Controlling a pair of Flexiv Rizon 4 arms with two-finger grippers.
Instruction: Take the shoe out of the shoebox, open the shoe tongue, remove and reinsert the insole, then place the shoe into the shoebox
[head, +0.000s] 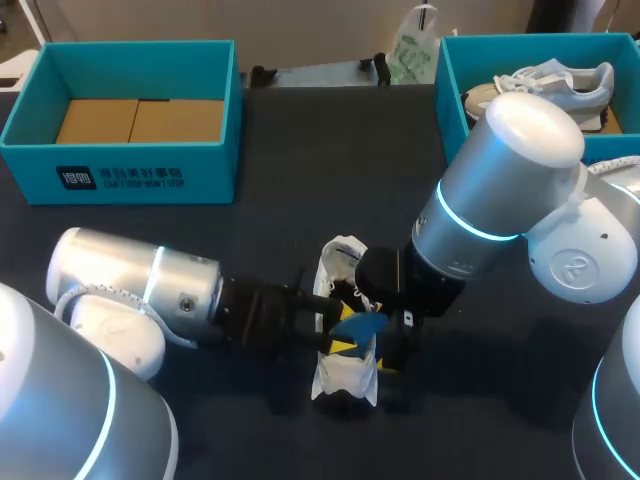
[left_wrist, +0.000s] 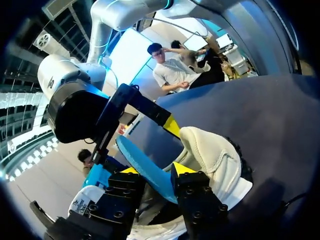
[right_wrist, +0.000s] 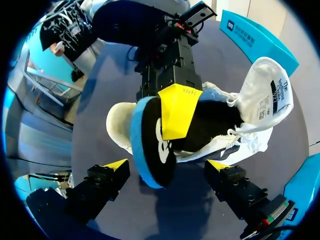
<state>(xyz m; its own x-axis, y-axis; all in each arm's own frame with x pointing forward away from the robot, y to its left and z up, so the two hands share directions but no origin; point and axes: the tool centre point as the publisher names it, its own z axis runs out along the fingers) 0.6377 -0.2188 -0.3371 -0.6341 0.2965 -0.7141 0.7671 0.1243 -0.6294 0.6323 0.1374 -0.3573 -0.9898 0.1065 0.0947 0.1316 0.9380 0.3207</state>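
Dark, matte worktop (head: 300, 160) runs from the robot's base out to two teal boxes at its far edge.

Nearest, the left arm (head: 140, 285) comes in low from the side, its silver casing smooth and rounded. The left end effector (left_wrist: 157, 170) is clamped on the insole (left_wrist: 142, 162), with a yellow tip pressed on each face. The insole is a thin, curved sheet with a blue underside and rim and a black upper face. One end sticks out free while the other runs down into the shoe (head: 345, 378); how deep it goes is hidden.

The shoe lies at the middle of the worktop. It is white with a soft knit upper. Its tongue (right_wrist: 265, 95) stands up and back, showing a printed label, with white laces (right_wrist: 240, 132) loose beside it.

The right end effector (right_wrist: 167, 165) hovers over the shoe with its fingers spread wide. One finger is on each side of the insole's free end, and neither appears to touch it. From above, the right arm (head: 500, 200) covers only the shoe's right edge.

Farther off, the left shoebox (head: 130, 175) is open, with flat brown cardboard (head: 140, 120) on its floor. The right shoebox (head: 450, 95) is partly hidden behind the right arm and cut off at the side. It holds a grey-and-white sneaker (head: 565, 85).
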